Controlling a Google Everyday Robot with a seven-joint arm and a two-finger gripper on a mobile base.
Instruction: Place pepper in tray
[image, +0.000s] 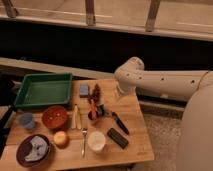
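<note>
The pepper (93, 106) is a small slender orange-red piece lying on the wooden table (131, 111), just below a darker reddish-brown lumpy item (95, 92). The green tray (26, 93) sits at the table's back left with nothing in it. My white arm reaches in from the right. Its gripper (120, 96) hangs over the back right part of the table, a short way right of the pepper and not touching it. The gripper looks open and holds nothing.
A blue block (84, 89) lies beside the tray. An orange-red bowl (54, 117), blue cup (26, 120), purple bowl (33, 150), white cup (96, 140), fork (84, 137), small round fruit (61, 138), black bar (118, 138) and dark utensil (119, 123) crowd the front. A dark wall runs behind.
</note>
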